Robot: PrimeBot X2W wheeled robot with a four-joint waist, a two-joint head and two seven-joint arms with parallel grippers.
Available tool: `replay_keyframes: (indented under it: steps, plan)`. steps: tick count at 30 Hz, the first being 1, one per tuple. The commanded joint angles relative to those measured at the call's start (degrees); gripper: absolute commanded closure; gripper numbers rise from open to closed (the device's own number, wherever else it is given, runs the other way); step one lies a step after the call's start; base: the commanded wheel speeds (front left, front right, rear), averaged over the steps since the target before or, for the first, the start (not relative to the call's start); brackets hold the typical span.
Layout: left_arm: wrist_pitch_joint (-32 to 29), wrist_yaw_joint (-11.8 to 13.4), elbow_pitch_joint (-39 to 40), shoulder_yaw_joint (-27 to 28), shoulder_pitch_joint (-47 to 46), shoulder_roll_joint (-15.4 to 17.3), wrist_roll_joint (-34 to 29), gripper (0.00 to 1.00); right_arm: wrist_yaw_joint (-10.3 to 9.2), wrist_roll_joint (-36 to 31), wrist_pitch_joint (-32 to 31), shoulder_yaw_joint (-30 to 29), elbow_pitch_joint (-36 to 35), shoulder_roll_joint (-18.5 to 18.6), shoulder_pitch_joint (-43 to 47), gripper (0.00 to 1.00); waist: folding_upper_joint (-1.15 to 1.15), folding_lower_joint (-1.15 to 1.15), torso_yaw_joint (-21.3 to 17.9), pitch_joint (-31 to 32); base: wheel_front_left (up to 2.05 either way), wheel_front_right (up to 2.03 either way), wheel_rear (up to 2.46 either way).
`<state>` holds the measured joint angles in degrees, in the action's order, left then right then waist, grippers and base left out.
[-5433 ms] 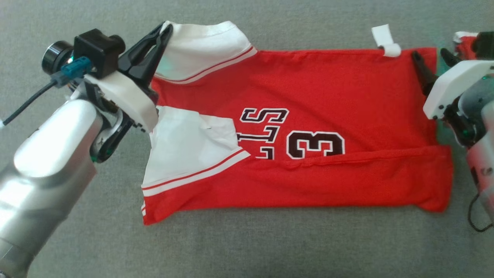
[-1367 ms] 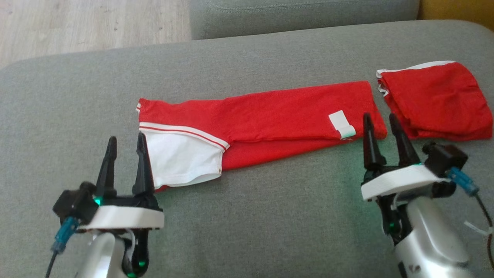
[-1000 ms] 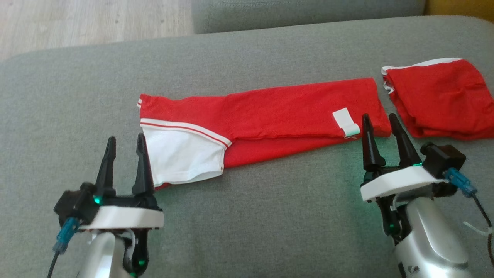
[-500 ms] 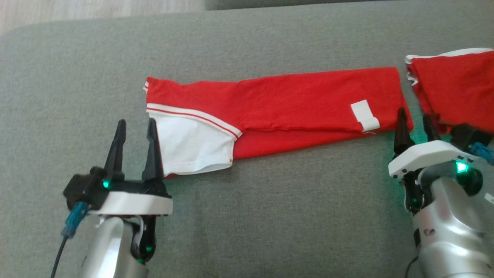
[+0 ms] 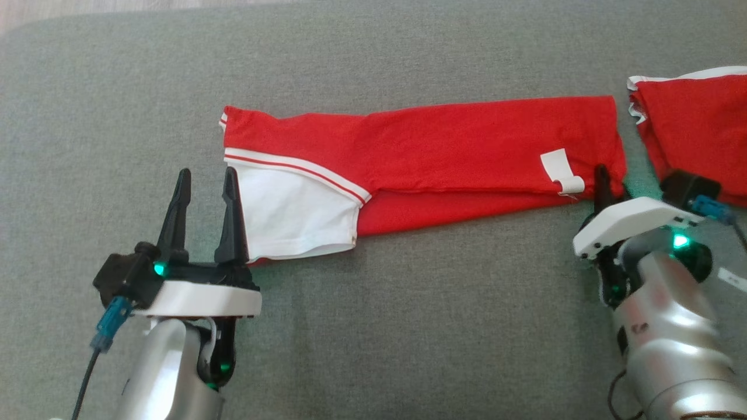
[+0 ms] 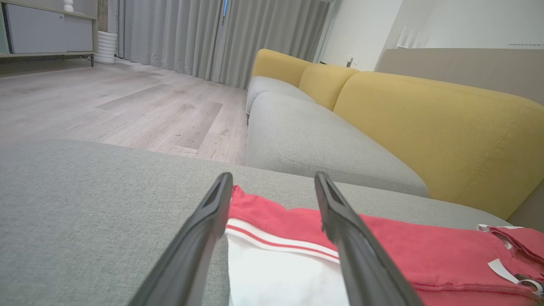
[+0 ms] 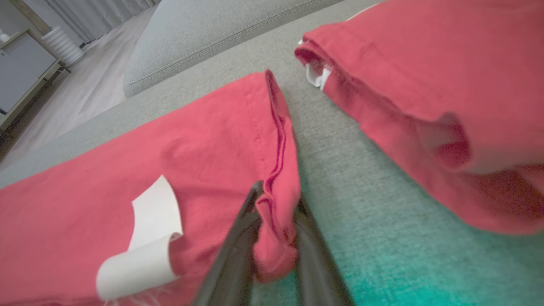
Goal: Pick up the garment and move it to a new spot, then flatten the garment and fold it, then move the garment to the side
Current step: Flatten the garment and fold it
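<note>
On the grey sofa cushion (image 5: 373, 326) lies a red jersey (image 5: 467, 140), folded into a long strip. A second red garment (image 5: 694, 122) lies near its right end.

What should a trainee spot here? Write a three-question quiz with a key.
1. True or false: the left gripper stands open by the white sleeve.
2. Fill in: the white tag sits near the folded garment at its ___ end, by the robot's sides.
3. What do the fingers of the right gripper pinch? A the white tag; B the folded garment's hem corner; C nothing.
Key: 1 true; 2 right; 3 B.
</note>
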<state>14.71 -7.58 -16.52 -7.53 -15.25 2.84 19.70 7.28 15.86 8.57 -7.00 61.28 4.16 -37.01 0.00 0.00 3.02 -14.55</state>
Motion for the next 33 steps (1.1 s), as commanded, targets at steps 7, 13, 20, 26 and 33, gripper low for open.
replay_keyframes:
  steps: [7,13,20,26,33]
  plan:
    - [0.3,0.1,1.3,2.5,-1.2,0.9,0.5,0.00,0.21,0.7,3.4,2.7,0.6,1.6,-1.1,1.00,0.00,0.00,-0.9,1.3,0.00,0.00,0.00]
    - [0.3,0.1,1.8,2.7,-0.5,0.7,0.5,0.00,0.21,0.7,5.3,-0.2,-0.4,6.6,-1.7,1.00,0.00,0.00,-1.4,2.9,0.00,0.00,0.00]
    - [0.3,0.1,1.9,2.4,0.6,0.6,0.7,0.00,0.21,1.1,5.8,0.9,-3.3,5.3,-2.1,1.00,0.00,0.00,-1.4,6.1,0.00,0.00,0.00]
    - [0.3,0.1,2.0,2.3,2.0,0.4,0.9,0.00,0.21,1.9,4.7,6.8,-7.6,1.1,-1.9,1.00,0.00,0.00,0.2,9.0,0.00,0.00,0.00]
    - [0.3,0.1,2.5,1.9,2.9,0.2,1.0,0.00,0.21,7.3,0.8,16.8,-13.9,-1.2,-1.1,1.00,0.00,0.00,4.0,10.5,0.00,0.00,0.00]
